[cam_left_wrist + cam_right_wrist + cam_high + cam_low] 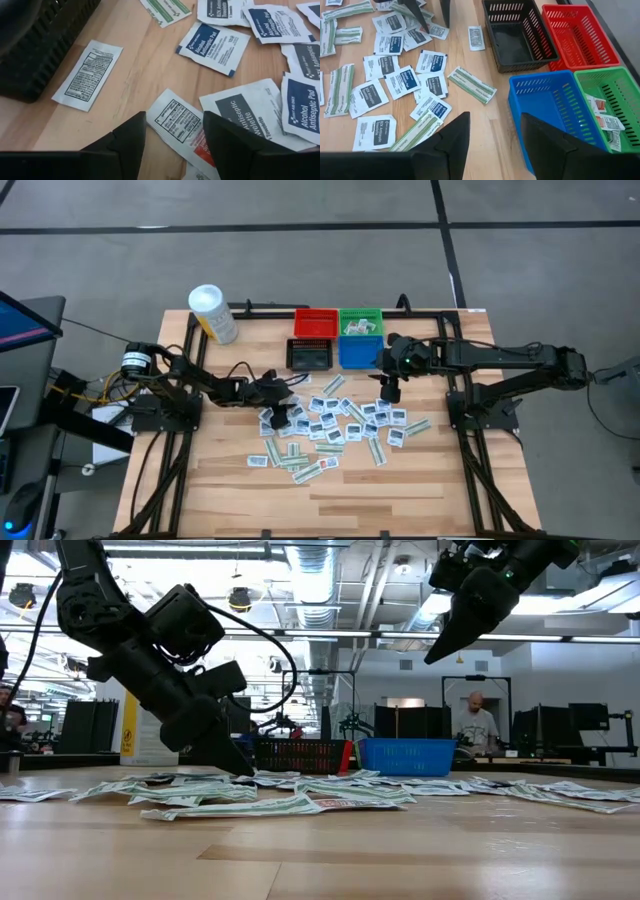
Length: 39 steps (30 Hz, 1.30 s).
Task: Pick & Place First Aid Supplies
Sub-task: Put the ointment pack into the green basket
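Plywood tabletop (200, 480) carries everything you need: four small plastic mesh bins sit at upper centre of the high view, red bin (315, 322) and green bin (360, 321) behind, black bin (309, 355) and blue bin (357, 352) in front, grouped for sorting. Your first aid supplies (335, 425), flat white packets and pale green strips, lie scattered mid-frame; a few already rest in the green bin. Your left gripper (283, 418) is low at the pile's left edge, fingers spread over a white packet with black print (176, 121), likely lining up a pinch. Your right gripper (388, 392) hangs high near the blue bin, fingers apart and empty.
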Tool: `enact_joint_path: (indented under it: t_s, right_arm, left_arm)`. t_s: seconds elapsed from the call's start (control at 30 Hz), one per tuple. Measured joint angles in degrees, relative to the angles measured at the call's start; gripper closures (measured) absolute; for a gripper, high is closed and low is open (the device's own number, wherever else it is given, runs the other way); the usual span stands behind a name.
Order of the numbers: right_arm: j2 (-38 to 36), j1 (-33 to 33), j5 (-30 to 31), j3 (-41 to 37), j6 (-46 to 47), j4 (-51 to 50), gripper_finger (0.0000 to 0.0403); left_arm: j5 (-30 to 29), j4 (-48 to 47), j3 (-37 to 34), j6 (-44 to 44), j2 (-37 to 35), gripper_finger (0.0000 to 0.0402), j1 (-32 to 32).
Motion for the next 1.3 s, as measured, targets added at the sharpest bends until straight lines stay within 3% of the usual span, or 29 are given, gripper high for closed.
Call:
enact_joint_path:
  t_s: [0.9,1.3]
  right_arm:
    - [0.0,0.0,-0.1,0.0,1.5,0.1,0.0242]
    - [0.0,2.2,0.0,-0.1,1.6,0.1,0.0248]
  left_arm:
    - [-0.1,-0.3,0.0,-1.7,0.0,0.0392,0.0]
    - [-0.2,1.3,1.2,-1.3,0.2,0.0396,0.0]
